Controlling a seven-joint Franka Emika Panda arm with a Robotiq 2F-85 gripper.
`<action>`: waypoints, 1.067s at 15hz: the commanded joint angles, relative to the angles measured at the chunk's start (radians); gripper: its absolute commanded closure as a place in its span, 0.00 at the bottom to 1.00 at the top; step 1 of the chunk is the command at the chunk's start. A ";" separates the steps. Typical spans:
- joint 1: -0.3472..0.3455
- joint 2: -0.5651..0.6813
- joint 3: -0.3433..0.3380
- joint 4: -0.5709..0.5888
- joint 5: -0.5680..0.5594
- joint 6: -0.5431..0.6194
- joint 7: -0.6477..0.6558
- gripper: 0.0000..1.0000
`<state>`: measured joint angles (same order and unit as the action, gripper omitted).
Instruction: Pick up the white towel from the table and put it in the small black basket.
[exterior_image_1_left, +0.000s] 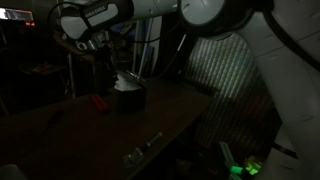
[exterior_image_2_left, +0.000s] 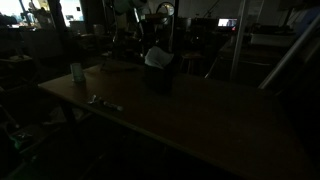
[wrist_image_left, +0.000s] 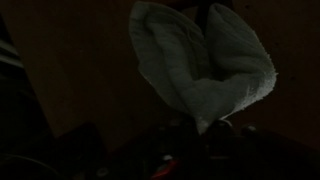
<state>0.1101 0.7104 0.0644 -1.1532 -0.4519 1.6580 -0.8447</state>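
White towel (wrist_image_left: 200, 60) filled the wrist view's upper centre, pinched by the gripper (wrist_image_left: 212, 132) over the small black basket (exterior_image_1_left: 131, 100) on the table (exterior_image_2_left: 220, 120); placing seemed underway, with lowering and release likely next.

A long, dark brown wooden table (exterior_image_2_left: 205, 125) with a straight edge carries everything here; the room is dim and most of its top shows bare. A small, black, boxy basket (exterior_image_1_left: 131, 100) stands upright on it, set back from the long edge, and shows in both exterior views. Just beside the basket lies a small, flat red object (exterior_image_1_left: 100, 101); whether the two touch cannot be told. A short, pale, upright cylinder, perhaps a cup (exterior_image_2_left: 77, 72), stands near one end of the table, well apart from the basket. Close to the long edge lie a few small, greyish, metallic-looking pieces (exterior_image_1_left: 141, 149), too small and dark to identify.
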 joint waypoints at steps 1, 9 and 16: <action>-0.016 -0.022 -0.010 0.017 0.043 -0.007 0.039 0.97; -0.055 -0.059 -0.003 -0.029 0.189 0.027 0.309 0.97; -0.080 -0.103 -0.028 -0.090 0.194 0.080 0.512 0.97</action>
<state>0.0362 0.6660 0.0555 -1.1696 -0.2712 1.6987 -0.4002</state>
